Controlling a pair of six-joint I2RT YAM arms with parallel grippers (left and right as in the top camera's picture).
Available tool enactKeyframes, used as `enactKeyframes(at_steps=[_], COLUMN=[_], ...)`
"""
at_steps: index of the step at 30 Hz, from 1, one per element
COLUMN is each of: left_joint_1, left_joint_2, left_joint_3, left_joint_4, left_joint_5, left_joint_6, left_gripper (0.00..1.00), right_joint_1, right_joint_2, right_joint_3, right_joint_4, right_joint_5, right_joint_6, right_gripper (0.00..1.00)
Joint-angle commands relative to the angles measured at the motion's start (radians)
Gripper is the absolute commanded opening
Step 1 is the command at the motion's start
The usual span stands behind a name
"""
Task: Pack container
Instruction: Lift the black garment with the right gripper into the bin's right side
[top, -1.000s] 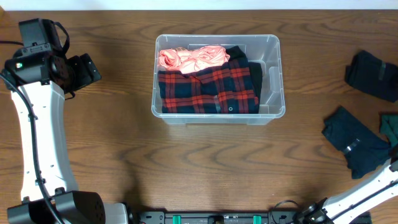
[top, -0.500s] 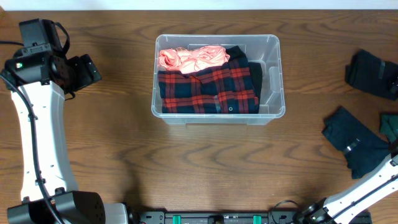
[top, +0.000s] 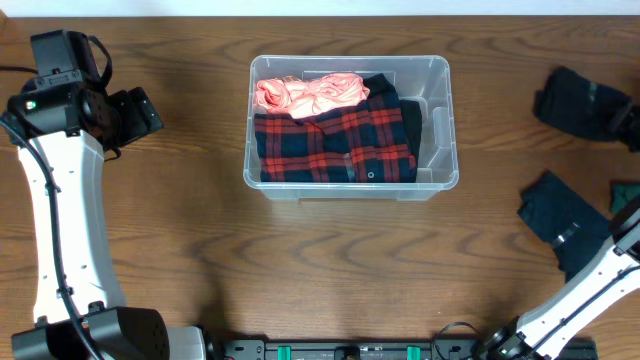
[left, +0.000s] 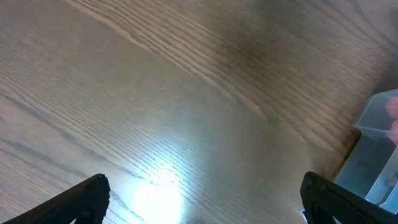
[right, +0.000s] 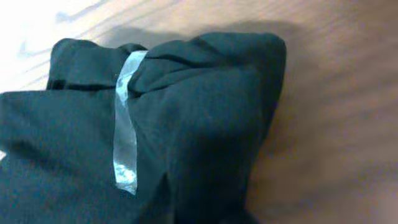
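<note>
The clear container (top: 441, 128) stands mid-table with a red plaid shirt (top: 335, 140) and a pink garment (top: 310, 93) inside. Its corner (left: 379, 149) shows at the right edge of the left wrist view. My left gripper (left: 205, 199) hangs open over bare wood at the far left (top: 135, 115), well apart from the container. A black taped bundle (right: 186, 124) fills the right wrist view and lies at the far right (top: 585, 105). My right gripper is shut on it, with its fingers hidden by the cloth.
A second dark folded garment (top: 565, 225) lies at the right, with a teal piece (top: 625, 200) beside it at the table's edge. My right arm (top: 590, 300) rises from the bottom right corner. The left arm (top: 60, 230) runs along the left side.
My right gripper has closed on the black bundle, and the bundle has shifted left and slightly up the table. The left arm has not moved.
</note>
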Motion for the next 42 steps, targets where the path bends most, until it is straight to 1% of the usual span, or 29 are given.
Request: enactKeyframes(at_steps=[1, 5, 9, 11, 15, 20, 27, 30, 36, 42], left_joint_1=[0.005, 0.005, 0.005, 0.005, 0.005, 0.005, 0.005, 0.005, 0.005, 0.005], left_joint_2=[0.002, 0.002, 0.002, 0.002, 0.002, 0.002, 0.002, 0.002, 0.002, 0.002], left_joint_3=[-0.001, -0.001, -0.001, -0.001, -0.001, -0.001, -0.001, -0.001, -0.001, -0.001], left_joint_4=[-0.003, -0.004, -0.018, -0.021, -0.02, -0.02, -0.011, -0.01, -0.009, 0.002], left_joint_5=[-0.001, -0.001, -0.001, -0.001, -0.001, -0.001, -0.001, -0.001, -0.001, -0.001], left_joint_6=[-0.014, -0.016, -0.017, -0.017, -0.017, -0.017, -0.017, -0.017, -0.017, -0.017], left_gripper=[0.98, 0.98, 0.98, 0.98, 0.98, 0.98, 0.98, 0.98, 0.98, 0.98], right_joint_1=[0.037, 0.045, 0.052, 0.056, 0.067, 0.091, 0.194, 0.256, 0.399, 0.541], right_joint_2=[0.036, 0.014, -0.051, -0.101, -0.216, -0.362, -0.554, -0.591, -0.584, -0.536], right_joint_3=[-0.008, -0.006, -0.006, -0.006, -0.006, -0.006, -0.006, -0.006, -0.007, -0.009], right_joint_4=[-0.028, -0.064, -0.107, -0.12, -0.122, -0.122, -0.121, -0.127, -0.163, -0.229], right_joint_5=[-0.024, -0.116, -0.178, -0.246, -0.374, -0.439, -0.45, -0.448, -0.398, -0.299], right_joint_6=[0.04, 0.043, 0.057, 0.058, 0.128, 0.188, 0.238, 0.259, 0.265, 0.21], right_gripper=[0.01, 0.01, 0.01, 0.01, 0.01, 0.01, 0.01, 0.01, 0.01, 0.01])
